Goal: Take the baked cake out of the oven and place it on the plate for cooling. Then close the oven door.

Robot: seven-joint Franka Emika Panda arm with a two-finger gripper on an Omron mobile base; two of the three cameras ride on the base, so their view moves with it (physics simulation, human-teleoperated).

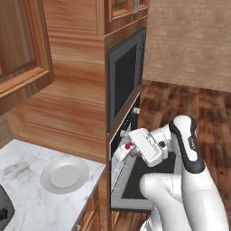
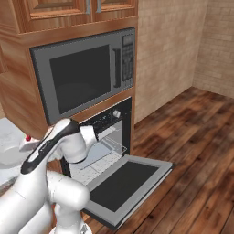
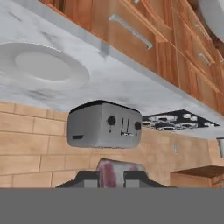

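Note:
My gripper (image 1: pixel 127 152) is shut on the baked cake (image 1: pixel 122 152), a small white slice with a red berry on top, held in the air just in front of the oven (image 1: pixel 129 121) at its left edge. In the hand view the pinkish cake (image 3: pixel 114 174) sits between the two fingertips (image 3: pixel 85 177). The round white plate (image 1: pixel 64 175) lies on the marble counter, left of and below the cake, and appears upside down in the hand view as plate (image 3: pixel 41 65). The oven door (image 2: pixel 124 182) hangs fully open, flat and horizontal.
The grey microwave (image 2: pixel 82 75) sits above the oven. A silver toaster (image 3: pixel 105 124) and a black stovetop (image 3: pixel 175 120) are on the counter (image 1: pixel 27 189) beyond the plate. Wire racks show inside the oven (image 2: pixel 101 153). Wood floor lies to the right.

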